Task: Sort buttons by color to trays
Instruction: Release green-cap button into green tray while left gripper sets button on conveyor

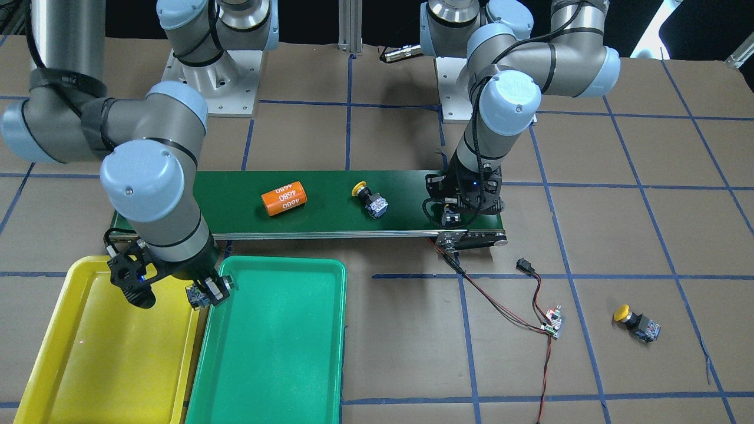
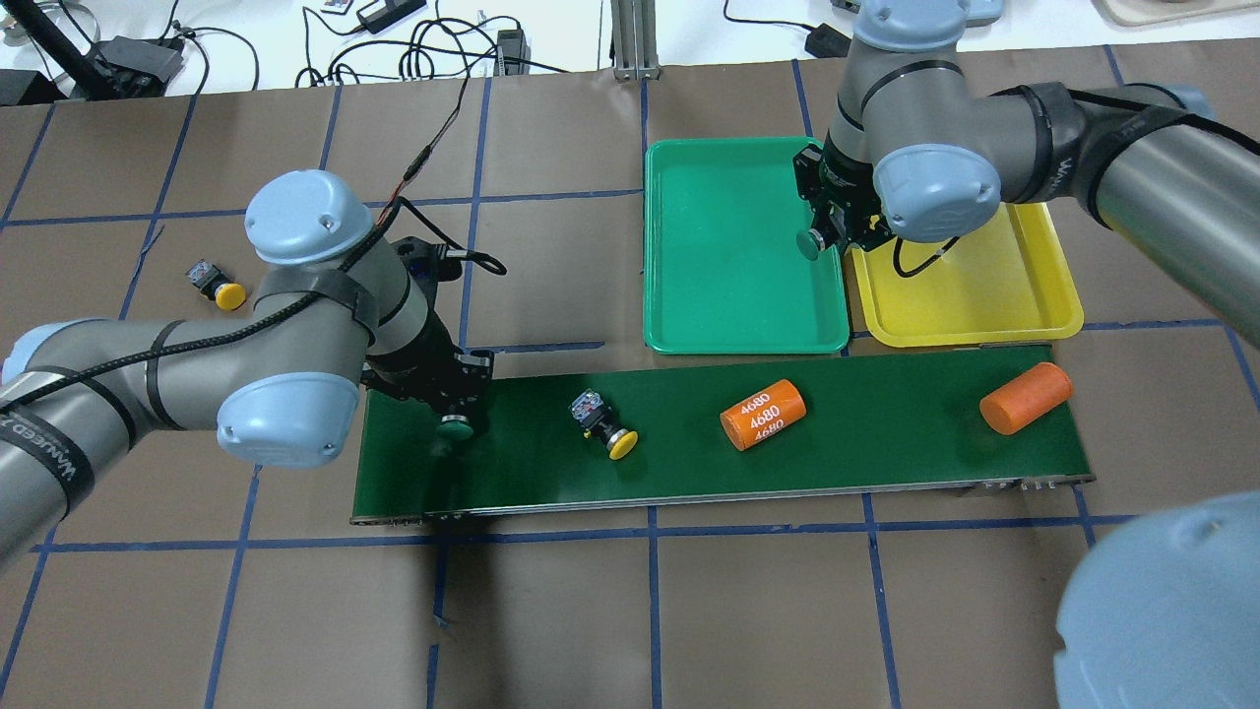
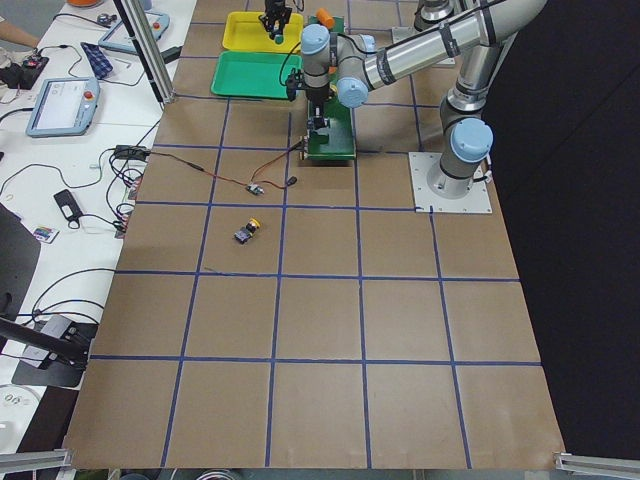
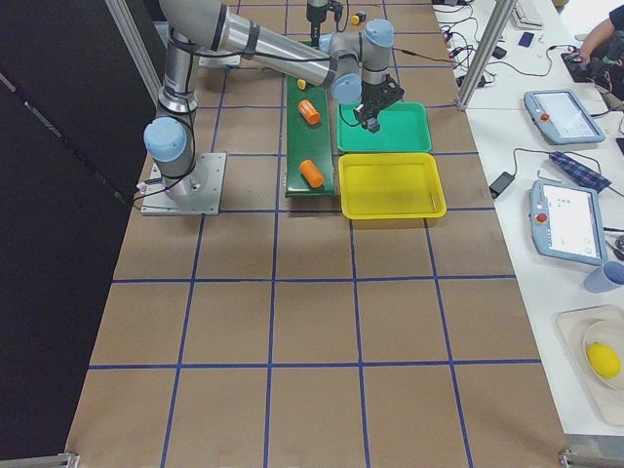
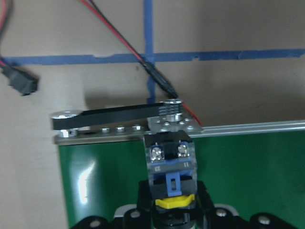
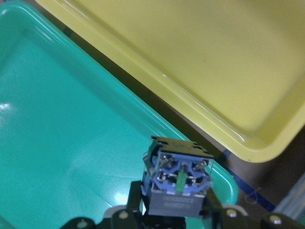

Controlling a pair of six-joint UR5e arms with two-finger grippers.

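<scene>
My left gripper (image 2: pixel 455 416) is shut on a green-capped button (image 2: pixel 454 427) just above the left end of the conveyor belt; its grey-blue contact block shows in the left wrist view (image 5: pixel 169 164). My right gripper (image 2: pixel 823 236) is shut on the other green-capped button (image 2: pixel 811 243), held over the green tray's (image 2: pixel 728 256) edge beside the yellow tray (image 2: pixel 984 295). Its block shows in the right wrist view (image 6: pixel 178 183). One yellow-capped button (image 2: pixel 608 430) lies on the belt. Another yellow-capped button (image 2: pixel 219 289) lies on the table at far left.
Two orange cylinders lie on the dark-green belt (image 2: pixel 886 453), one marked 4680 (image 2: pixel 762 414) and one plain (image 2: pixel 1024 397). A small circuit board (image 1: pixel 552 322) with red and black wires lies on the table beyond the belt's left end.
</scene>
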